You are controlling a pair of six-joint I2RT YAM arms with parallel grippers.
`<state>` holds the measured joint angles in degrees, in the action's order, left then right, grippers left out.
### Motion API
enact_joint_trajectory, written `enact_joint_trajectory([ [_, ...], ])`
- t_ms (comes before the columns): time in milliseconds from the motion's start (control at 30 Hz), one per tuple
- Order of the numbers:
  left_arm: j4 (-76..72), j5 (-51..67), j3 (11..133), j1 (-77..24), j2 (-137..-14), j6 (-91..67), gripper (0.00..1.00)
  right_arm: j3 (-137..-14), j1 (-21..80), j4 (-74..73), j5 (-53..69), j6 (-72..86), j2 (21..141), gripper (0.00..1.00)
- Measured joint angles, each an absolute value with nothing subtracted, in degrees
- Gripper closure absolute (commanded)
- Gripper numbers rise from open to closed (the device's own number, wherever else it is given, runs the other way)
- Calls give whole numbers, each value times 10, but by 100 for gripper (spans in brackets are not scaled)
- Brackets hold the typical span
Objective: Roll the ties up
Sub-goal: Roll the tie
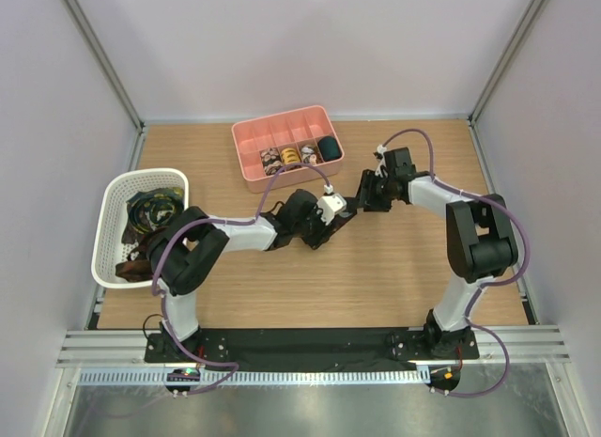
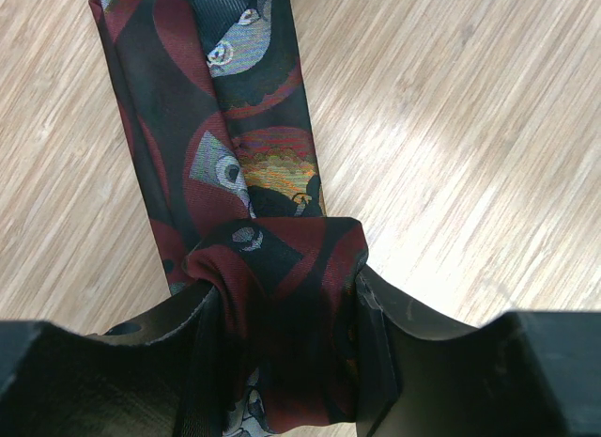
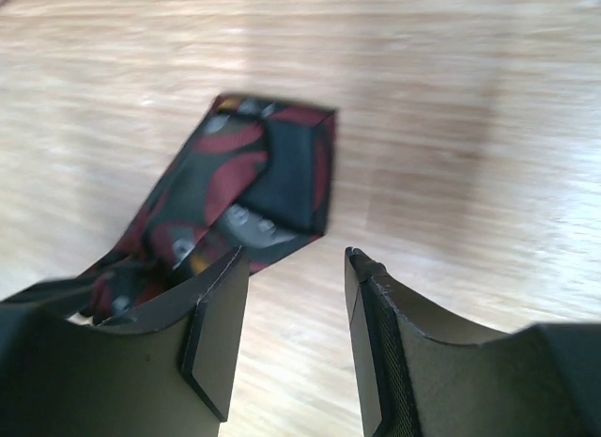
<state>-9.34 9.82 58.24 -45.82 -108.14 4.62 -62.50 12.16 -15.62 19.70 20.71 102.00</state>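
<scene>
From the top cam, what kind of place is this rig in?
Probably a lab robot cell: blank white walls in aluminium framing, a wooden tabletop with the left arm and right arm bolted on, plus a pink divided tray and white basket of ties.

Cut off by the top edge of the left wrist view: flat run of the tie [image 2: 216,127]. Buried between the fingers [image 2: 169,348] of the left gripper [image 2: 282,301]: underside of the tie's rolled end. Smeared by blur in the right wrist view: print on the tie. Lost behind a finger of the right gripper [image 3: 296,268]: the tie's far run.
</scene>
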Motion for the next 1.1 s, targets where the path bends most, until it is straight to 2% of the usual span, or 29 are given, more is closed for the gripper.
enact_joint_trajectory([
  [267, -89, 106, 578, -468, -1076, 47, 76, -666, 172, -188, 95, 194, 1058, 46],
  [367, -86, 110, 573, -472, -1071, 48, 76, -683, 200, -201, 44, 187, 1073, 49],
  [500, -82, 117, 568, -474, -1065, 48, 76, -694, 226, -218, -22, 185, 1080, 60],
  [533, -81, 118, 568, -474, -1065, 48, 76, -691, 228, -218, -34, 186, 1080, 69],
  [600, -81, 118, 568, -474, -1065, 48, 76, -679, 229, -209, -59, 191, 1075, 79],
  [633, -81, 118, 568, -475, -1065, 49, 76, -671, 229, -205, -67, 194, 1070, 90],
  [700, -81, 118, 568, -477, -1065, 49, 76, -656, 228, -196, -76, 201, 1060, 98],
  [1100, 3, 70, 615, -500, -1075, 41, 76, -571, 228, -170, -100, 232, 996, 99],
])
